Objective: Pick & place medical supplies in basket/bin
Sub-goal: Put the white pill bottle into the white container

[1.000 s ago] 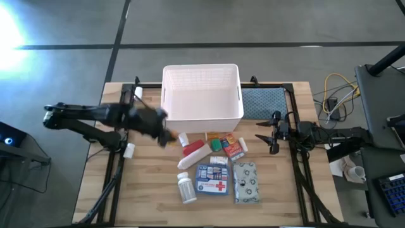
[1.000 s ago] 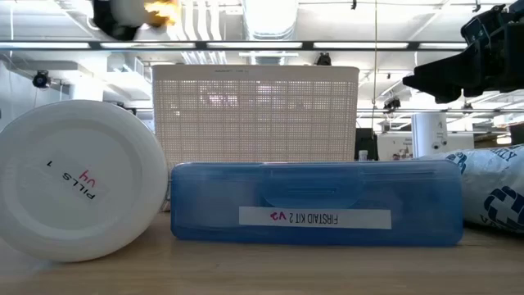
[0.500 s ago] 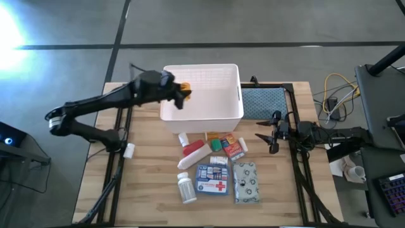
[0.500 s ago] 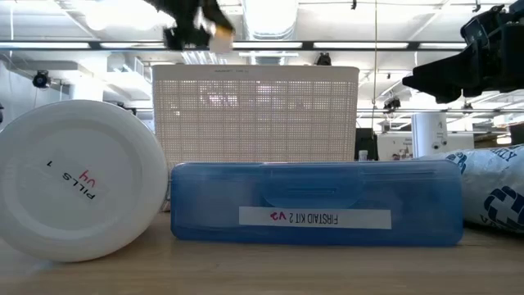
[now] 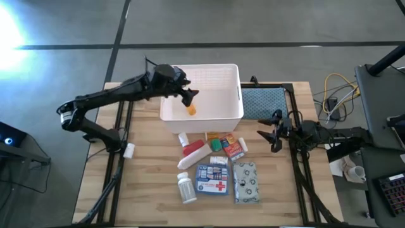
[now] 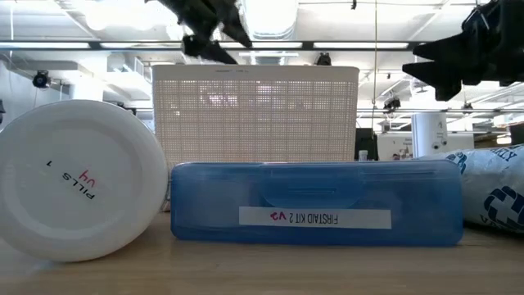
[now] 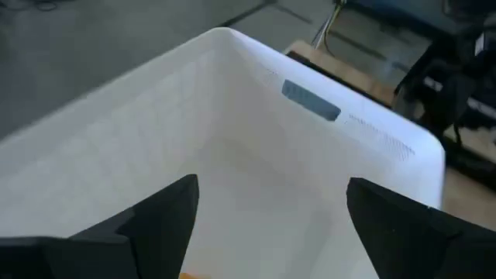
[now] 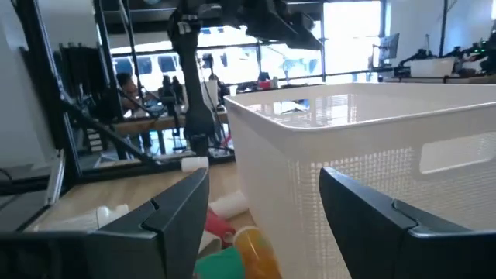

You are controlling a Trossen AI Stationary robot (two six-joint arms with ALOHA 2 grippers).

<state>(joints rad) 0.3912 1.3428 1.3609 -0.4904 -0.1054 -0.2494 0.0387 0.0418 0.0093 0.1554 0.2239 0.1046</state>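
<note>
Your left gripper (image 5: pixel 188 97) hung spread over the basket (image 5: pixel 231 115), the orange vial (image 5: pixel 191 109) just below its fingers inside. Risk: sweeping out low could have clipped the rim. The right gripper (image 5: pixel 273 134) waited, spread, beside the remaining supplies (image 5: pixel 215 166).

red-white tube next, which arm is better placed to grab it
Probably the left: its open gripper is over the basket, and the red-white tube lies just in front on that side. The right gripper waits beyond the boxes.
</note>
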